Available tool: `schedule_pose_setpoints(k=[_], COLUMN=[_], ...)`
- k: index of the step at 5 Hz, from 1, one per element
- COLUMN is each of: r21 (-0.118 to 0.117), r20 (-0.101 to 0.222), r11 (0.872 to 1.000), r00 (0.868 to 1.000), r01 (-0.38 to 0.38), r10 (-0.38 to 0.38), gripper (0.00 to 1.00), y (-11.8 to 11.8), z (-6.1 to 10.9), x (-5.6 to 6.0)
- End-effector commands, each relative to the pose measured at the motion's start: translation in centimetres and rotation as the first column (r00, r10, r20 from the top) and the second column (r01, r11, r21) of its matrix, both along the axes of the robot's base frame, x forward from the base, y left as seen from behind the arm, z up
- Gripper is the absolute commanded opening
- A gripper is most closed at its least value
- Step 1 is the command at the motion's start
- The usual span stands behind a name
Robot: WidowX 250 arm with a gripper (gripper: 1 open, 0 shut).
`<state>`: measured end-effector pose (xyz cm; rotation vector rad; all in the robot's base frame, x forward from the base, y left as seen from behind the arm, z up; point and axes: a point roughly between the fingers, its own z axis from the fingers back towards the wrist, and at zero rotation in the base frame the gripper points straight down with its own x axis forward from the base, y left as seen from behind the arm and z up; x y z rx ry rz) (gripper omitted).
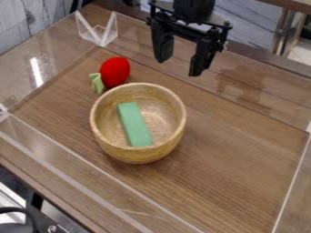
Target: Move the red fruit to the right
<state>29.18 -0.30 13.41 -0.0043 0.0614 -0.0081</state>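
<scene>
The red fruit [113, 71] is a small bright-red rounded toy with a green leafy end on its left side. It lies on the wooden table just beyond the upper-left rim of the wooden bowl [109, 135]. My gripper [180, 56] hangs above the table to the right of the fruit and behind the bowl, pointing straight down. Its two black fingers stand wide apart with nothing between them, and it touches neither the fruit nor the bowl.
A flat green rectangular block [134, 124] lies inside the bowl. Clear plastic walls [25, 144] border the table on the left, front and right. A clear plastic stand [97, 32] sits at the back left. Bare wood stretches right of the bowl.
</scene>
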Motion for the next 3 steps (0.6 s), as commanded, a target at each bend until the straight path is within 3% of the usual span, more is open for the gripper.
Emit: schedule_pose_setpoints(k=[1,3], r21=[0.002,0.016], r20=[-0.024,0.014], r11=[1.000,1.000], r00=[1.000,1.000], r01=[0.000,0.007], r10=[0.000,-0.008], gripper=[1.00,1.00], y=[0.4,6.5], z=[-0.8,-0.5], x=[-0.2,-0.7])
